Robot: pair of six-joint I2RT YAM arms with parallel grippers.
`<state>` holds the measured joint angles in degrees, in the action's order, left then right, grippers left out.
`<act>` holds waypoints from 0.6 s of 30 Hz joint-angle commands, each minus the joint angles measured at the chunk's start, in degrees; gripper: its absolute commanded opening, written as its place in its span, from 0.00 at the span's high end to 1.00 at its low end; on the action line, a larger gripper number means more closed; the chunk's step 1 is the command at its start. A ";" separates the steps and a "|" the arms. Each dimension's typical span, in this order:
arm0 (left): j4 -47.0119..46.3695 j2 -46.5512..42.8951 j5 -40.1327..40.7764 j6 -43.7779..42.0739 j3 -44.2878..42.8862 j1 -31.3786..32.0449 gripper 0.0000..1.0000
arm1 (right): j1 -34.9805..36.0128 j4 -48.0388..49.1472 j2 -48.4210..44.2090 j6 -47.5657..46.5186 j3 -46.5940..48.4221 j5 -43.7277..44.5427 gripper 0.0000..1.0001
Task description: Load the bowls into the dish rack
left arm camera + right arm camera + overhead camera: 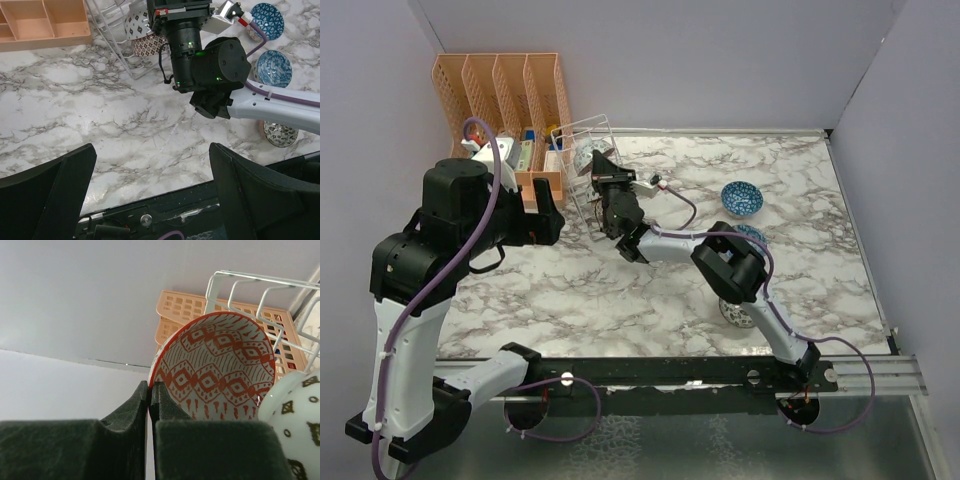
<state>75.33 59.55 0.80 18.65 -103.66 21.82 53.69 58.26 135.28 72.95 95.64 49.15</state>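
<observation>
Closed tight, my right fingers [125, 415] sit with their tips at the rim of a reddish-pink bowl [215, 370]. That bowl leans inside the dish rack [260, 290] at the far left of the table [620, 300]. Whether I pinch that rim or only touch it, I cannot quite tell from this angle. Just beside it in the rack stands a second bowl [295, 415], white outside with dark marks. I judge two of the five loaded.

Three wait on the table to the right: a dark blue bowl [741, 198] farthest, a lighter blue bowl [274, 67] nearer, and a brown-patterned bowl [280, 134] nearest, by my right arm [760, 290].

My left fingers [50, 185] stand wide apart, holding nothing.

Left of the rack is the peach organiser [500, 90]. Labels on its contents are too small to read, and I find no other writing.
</observation>
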 commanded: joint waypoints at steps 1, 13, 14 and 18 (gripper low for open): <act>0.52 -0.81 -0.52 -1.01 0.42 0.34 0.01 | 0.59 2.25 0.94 3.73 3.01 2.09 0.99; 0.10 -1.09 -0.76 -0.87 1.44 0.41 0.01 | 0.71 0.29 0.27 8.03 -0.34 3.42 0.95; 0.07 -1.09 -0.76 -0.90 1.52 0.41 0.01 | 0.70 0.23 0.05 8.11 -0.74 3.53 0.95; -0.01 -1.07 -0.88 -0.72 1.61 0.42 0.01 | 0.64 -1.72 -0.60 10.12 -2.17 3.76 0.95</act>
<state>75.40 59.18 0.80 18.41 -102.41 21.89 53.93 56.75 136.29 79.68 94.87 51.05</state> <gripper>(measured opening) 0.991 0.050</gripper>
